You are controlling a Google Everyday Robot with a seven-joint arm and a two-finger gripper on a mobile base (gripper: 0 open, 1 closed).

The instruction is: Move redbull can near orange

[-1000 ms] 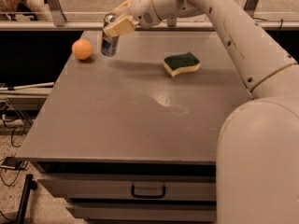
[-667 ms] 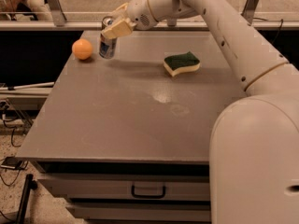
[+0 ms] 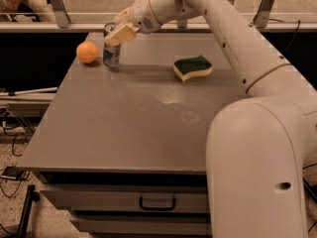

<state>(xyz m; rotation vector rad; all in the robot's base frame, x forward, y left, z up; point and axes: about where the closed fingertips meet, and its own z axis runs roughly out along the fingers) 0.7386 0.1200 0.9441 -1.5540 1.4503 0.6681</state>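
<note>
The redbull can (image 3: 111, 52) stands upright on the grey table (image 3: 133, 123) at the far left, a slim silver can with a blue lower band. The orange (image 3: 87, 52) lies just left of it, a small gap between them. My gripper (image 3: 117, 32) reaches in from the right at the can's upper part, with its tan fingers (image 3: 121, 33) around the can's top. The can's base rests on the table.
A green and yellow sponge (image 3: 192, 67) lies just right of centre toward the back of the table. My white arm (image 3: 237, 48) spans the right side. A rail with posts (image 3: 54, 4) runs behind the table. Drawers (image 3: 157, 202) sit under the front edge.
My gripper has carried the can slightly left and down, closer to the orange; the can now stands on the table.
</note>
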